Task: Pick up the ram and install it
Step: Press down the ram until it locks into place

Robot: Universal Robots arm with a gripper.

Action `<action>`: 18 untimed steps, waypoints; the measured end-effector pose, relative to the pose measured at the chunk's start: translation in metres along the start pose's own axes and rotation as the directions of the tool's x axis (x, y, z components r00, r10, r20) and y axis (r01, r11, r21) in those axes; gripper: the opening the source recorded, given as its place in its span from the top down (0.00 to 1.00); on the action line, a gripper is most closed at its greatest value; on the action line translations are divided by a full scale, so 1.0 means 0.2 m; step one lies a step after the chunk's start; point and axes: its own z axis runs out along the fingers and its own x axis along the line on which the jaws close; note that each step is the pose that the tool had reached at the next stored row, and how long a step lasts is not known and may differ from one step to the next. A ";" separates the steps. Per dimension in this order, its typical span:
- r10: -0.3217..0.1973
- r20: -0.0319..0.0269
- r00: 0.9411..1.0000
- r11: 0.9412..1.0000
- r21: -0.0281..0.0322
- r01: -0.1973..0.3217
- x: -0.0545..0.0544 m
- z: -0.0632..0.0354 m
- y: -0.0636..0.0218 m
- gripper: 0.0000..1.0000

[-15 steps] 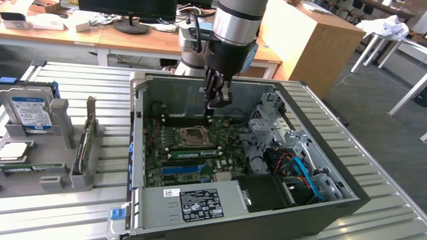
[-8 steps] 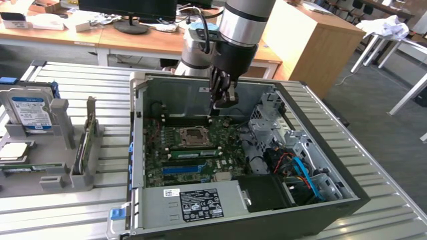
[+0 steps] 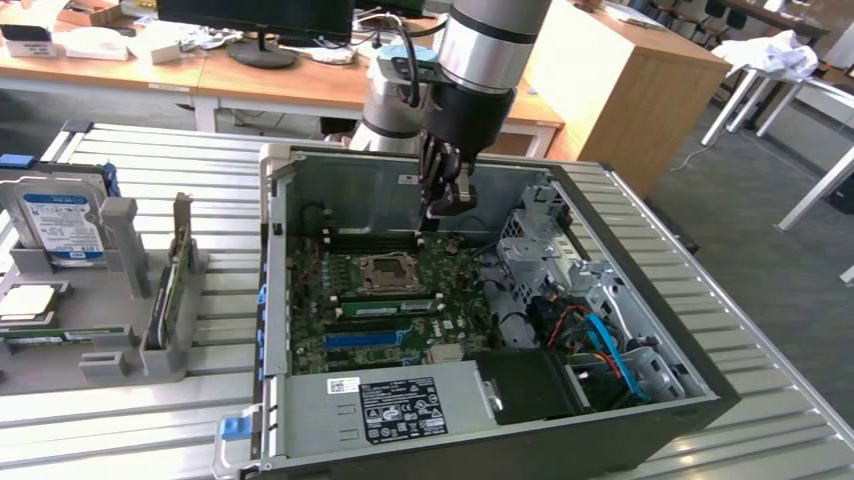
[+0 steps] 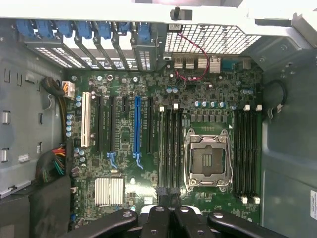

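Observation:
My gripper hangs shut above the back of the open computer case, well clear of the motherboard. I see nothing between its fingers. In the wrist view the gripper has its dark fingers pressed together over the motherboard. A ram, a thin green stick, stands on edge in the grey holder at the exterior view's left. Another green stick with a pale label sits in a slot beside the CPU socket. The socket has black memory slots on either side.
A hard drive with a blue-white label stands in the holder. A flat green stick lies at its front. Inside the case are a power supply, a drive cage and blue and red cables. Wooden desks stand behind.

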 end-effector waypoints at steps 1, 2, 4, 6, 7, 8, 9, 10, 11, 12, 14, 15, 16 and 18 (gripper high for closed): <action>0.000 0.000 1.000 1.000 0.000 0.000 0.00 0.000 0.000 0.89; 0.000 0.000 1.000 1.000 0.000 0.000 0.00 0.000 0.000 0.89; 0.001 0.000 1.000 1.000 0.000 -0.001 0.00 0.000 0.000 0.89; 0.024 0.001 1.000 1.000 0.000 -0.024 0.00 0.000 0.000 0.89; 0.042 0.001 0.999 0.999 0.001 -0.042 0.00 0.001 0.000 0.89; 0.060 0.002 0.998 0.998 0.001 -0.060 0.00 0.001 0.000 0.89; 0.078 0.002 0.997 0.997 0.001 -0.078 0.00 0.001 0.000 0.89; 0.095 0.003 0.995 0.995 0.002 -0.095 0.00 0.002 0.000 0.89; 0.115 0.003 0.993 0.993 0.002 -0.115 0.00 0.002 0.000 0.89; 0.133 0.004 0.991 0.991 0.002 -0.133 0.00 0.002 0.000 0.89; 0.168 0.005 0.986 0.986 0.003 -0.168 0.00 0.003 0.000 0.89; 0.186 0.005 0.983 0.983 0.003 -0.186 0.00 0.003 0.000 0.89; 0.204 0.006 0.979 0.979 0.003 -0.204 0.00 0.003 0.000 0.89; 0.240 0.007 0.971 0.971 0.004 -0.240 0.00 0.004 0.000 0.89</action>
